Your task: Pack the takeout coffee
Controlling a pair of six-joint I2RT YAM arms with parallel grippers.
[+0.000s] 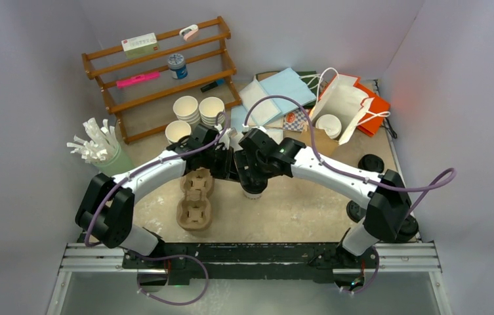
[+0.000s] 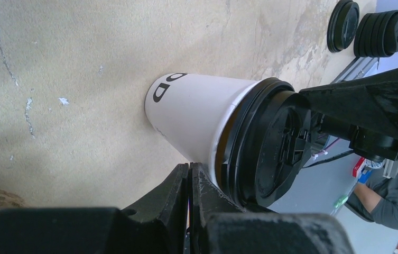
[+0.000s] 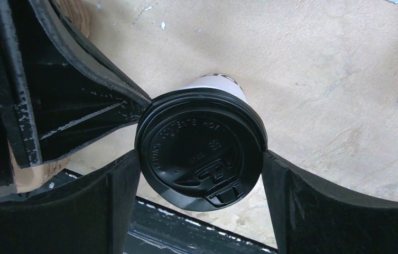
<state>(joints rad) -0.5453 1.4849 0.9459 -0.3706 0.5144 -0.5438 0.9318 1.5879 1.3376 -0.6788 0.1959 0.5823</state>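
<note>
Nearest the arm bases: pulp tray [image 1: 195, 209], flat on the desk [image 1: 309, 213], just left of the coffee cup [image 2: 196, 111]. The cup is white paper w/ black print and has a black lid [image 3: 202, 140] on. It stands upright at approx mid-desk.

Over it from above is the right end effector [image 3: 201, 165], w/ one finger each side of the lid rim. Both fingers touch the rim, so it's clamped on the cup at lid level.

Just left of the cup is the left end effector [image 2: 190, 182], fingers pressed together w/ nothing btwn them. Its tip is at the lid rim on that side and looks to be touching.

Right of the cup, well apart: spare black lids [image 2: 384, 33] in small stacks near the desk edge.

Beyond the cup to the left: stacks of open paper cups [image 1: 198, 108]. Further left are white straws [image 1: 93, 141] in a pale green holder.

Beyond the cup to the right: blue sheets [image 1: 283, 88], then a white paper bag [image 1: 344, 102] w/ an orange one [image 1: 374, 111] beside it.

Farthest back, beyond-left of the cup: wooden rack [image 1: 159, 72] w/ a few small items on its shelves.
</note>
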